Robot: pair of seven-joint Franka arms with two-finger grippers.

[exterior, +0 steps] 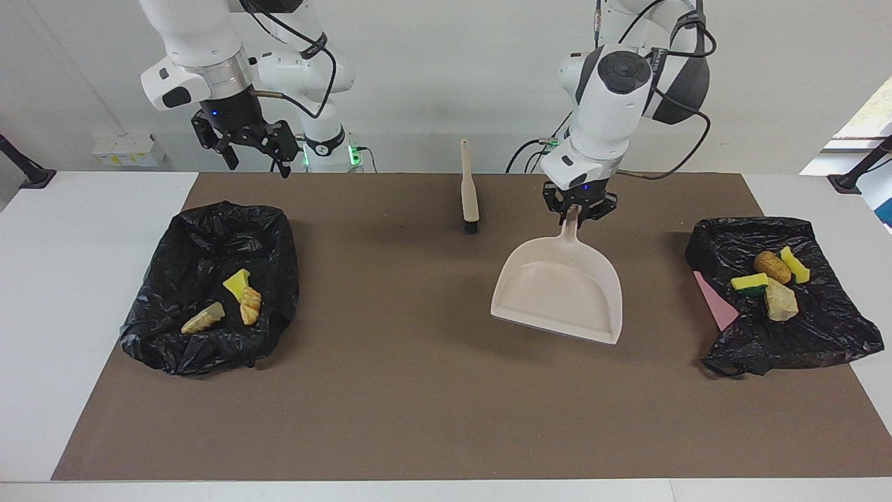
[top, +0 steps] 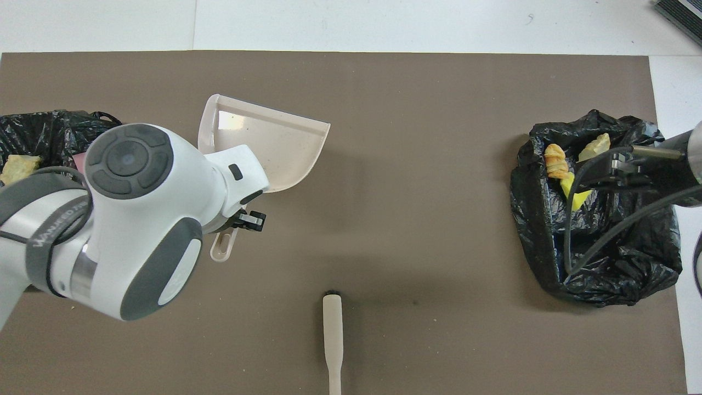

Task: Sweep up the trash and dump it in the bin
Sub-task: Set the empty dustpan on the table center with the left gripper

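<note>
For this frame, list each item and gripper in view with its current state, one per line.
Left gripper: shut on the dustpan's handle, over the mat's middle.
Dustpan: held, empty.
Right gripper: open, empty, waiting above the bin at its end.
Brush: lying untouched on the mat.
Bin at the right arm's end: three scraps inside.
Bin at the left arm's end: four scraps on it.

trash (exterior: 769, 279) (yellow, tan scraps), inside black bags (exterior: 822, 328)
</note>
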